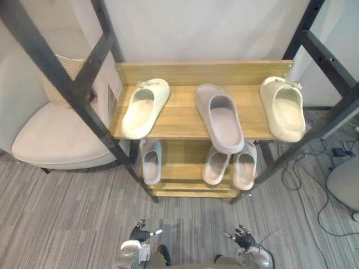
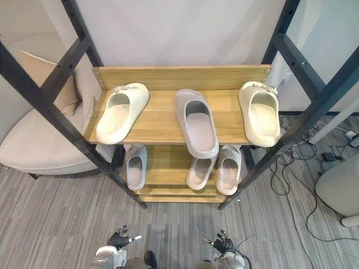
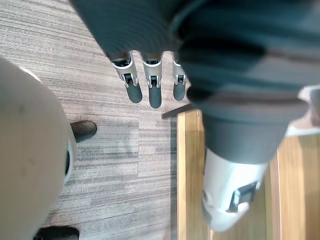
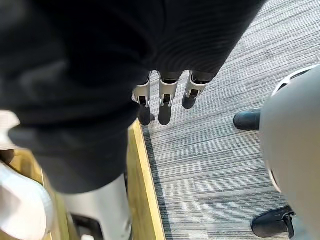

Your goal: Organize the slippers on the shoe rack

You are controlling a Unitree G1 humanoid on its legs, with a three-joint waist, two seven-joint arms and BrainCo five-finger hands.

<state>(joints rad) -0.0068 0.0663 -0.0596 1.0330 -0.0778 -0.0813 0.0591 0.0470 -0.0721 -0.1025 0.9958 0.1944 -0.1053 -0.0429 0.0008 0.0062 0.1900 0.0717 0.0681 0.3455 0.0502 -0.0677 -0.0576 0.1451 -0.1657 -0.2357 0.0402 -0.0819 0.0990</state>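
Items, left to right.

1. Armchair [image 1: 53,140]: pale, beside the rack's left end. Not part of the job.
2. Shoe rack [image 1: 182,115]: wooden, two shelves in sight, standing between black frame posts [image 1: 67,84].
3. Left cream slipper [image 1: 145,107]: top shelf, left end, toe toward the back, angled a little.
4. Pale slipper [image 1: 151,161]: lower shelf, left, alone.
5. Left hand [image 1: 140,232]: low in front of the rack, fingers straight and apart, holding nothing.
6. Grey slipper [image 1: 220,117]: top shelf, middle, its heel overhanging the front edge. It sits between the two cream ones and keeps them apart.
7. Pink pair [image 1: 216,166]: lower shelf, side by side, touching, partly under the grey slipper's heel.
8. Right hand [image 1: 244,239]: low, fingers loose and spread, empty.
9. Right cream slipper [image 1: 283,108]: top shelf, right end, well apart from its likely mate.

Handling note: nothing looks picked up yet. The grey slipper is probably the one to take first, since it is badly seated and splits the cream pair. The overhanging heel offers a grip from the front: thumb under the sole, fingers over the strap. Lift it clear before moving it sideways so it does not drag the neighbouring slippers. It may belong with the pale slipper below, though the match is uncertain. The arms should reach between the black posts.
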